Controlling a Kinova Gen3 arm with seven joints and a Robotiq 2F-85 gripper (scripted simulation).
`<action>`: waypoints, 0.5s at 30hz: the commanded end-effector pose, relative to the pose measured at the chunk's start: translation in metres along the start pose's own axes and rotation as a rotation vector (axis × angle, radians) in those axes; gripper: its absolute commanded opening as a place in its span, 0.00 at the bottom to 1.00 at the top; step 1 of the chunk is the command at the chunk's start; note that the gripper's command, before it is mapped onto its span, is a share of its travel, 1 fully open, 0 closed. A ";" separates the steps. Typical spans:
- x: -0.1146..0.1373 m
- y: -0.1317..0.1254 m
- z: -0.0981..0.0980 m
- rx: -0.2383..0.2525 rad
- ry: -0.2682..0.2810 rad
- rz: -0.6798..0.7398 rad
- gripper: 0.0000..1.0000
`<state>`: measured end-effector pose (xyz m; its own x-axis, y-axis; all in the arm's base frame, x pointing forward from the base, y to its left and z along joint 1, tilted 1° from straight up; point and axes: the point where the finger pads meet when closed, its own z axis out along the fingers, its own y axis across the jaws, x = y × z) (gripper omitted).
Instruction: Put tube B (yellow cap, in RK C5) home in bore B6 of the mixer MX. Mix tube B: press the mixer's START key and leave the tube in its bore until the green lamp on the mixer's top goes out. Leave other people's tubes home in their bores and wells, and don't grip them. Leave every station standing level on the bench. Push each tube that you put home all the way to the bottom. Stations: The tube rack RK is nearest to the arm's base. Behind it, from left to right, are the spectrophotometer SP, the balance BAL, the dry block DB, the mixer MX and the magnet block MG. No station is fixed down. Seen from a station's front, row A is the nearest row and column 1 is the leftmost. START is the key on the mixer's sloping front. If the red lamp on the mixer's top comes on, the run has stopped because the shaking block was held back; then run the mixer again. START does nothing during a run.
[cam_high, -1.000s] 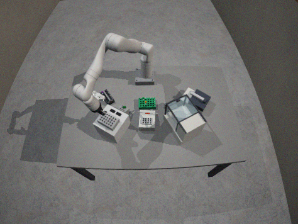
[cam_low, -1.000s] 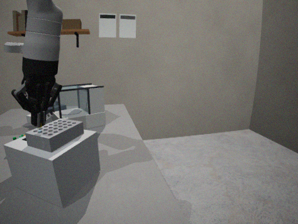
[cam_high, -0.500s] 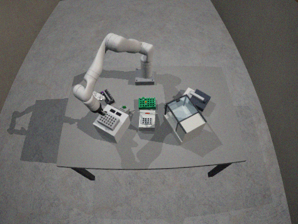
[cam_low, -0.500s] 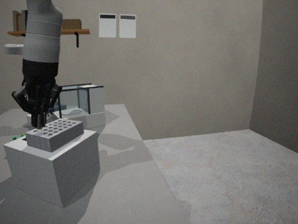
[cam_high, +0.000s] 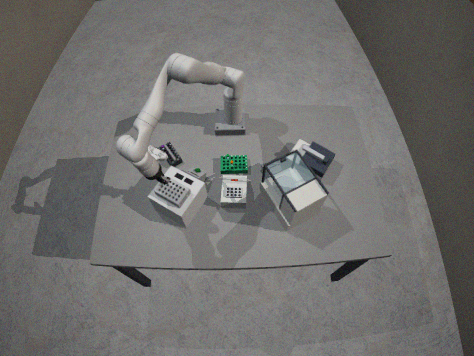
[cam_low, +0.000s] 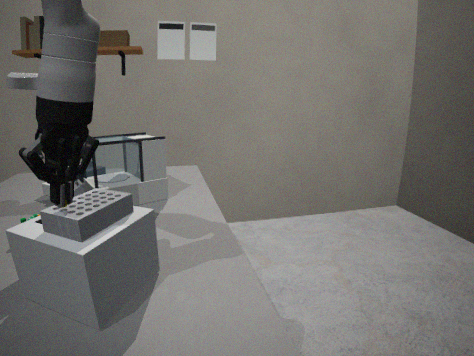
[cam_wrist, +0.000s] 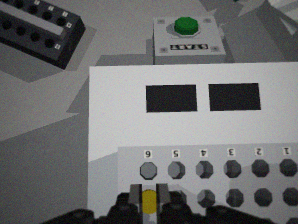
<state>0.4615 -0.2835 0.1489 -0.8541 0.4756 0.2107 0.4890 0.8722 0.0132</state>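
Observation:
My gripper (cam_high: 161, 181) (cam_low: 63, 200) (cam_wrist: 149, 200) is shut on tube B (cam_wrist: 149, 201), whose yellow cap shows between the fingers. It stands over the bored block of the mixer MX (cam_high: 177, 195) (cam_low: 85, 260) (cam_wrist: 115, 110), at column 6 in the second row from the front. The fingertips are down at the block's top; the tube's body is hidden. The green START key (cam_wrist: 186, 26) (cam_high: 197, 170) sits on a small box in front of the mixer. Both lamp windows (cam_wrist: 171, 98) (cam_wrist: 234, 96) on the mixer's top are dark.
The black magnet block MG (cam_wrist: 35, 30) (cam_high: 172, 153) lies close beside the mixer. The dry block DB (cam_high: 234, 189), the green rack RK (cam_high: 234, 163), the glass-walled balance BAL (cam_high: 295, 189) and the spectrophotometer SP (cam_high: 314, 158) stand on the mixer's other side.

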 end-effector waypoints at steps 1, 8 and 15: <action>0.000 0.000 0.000 0.000 -0.002 0.000 0.10; 0.000 0.000 -0.001 0.000 -0.002 0.000 0.10; 0.000 0.000 -0.002 0.000 -0.002 0.000 0.10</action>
<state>0.4614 -0.2834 0.1489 -0.8541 0.4755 0.2108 0.4889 0.8722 0.0133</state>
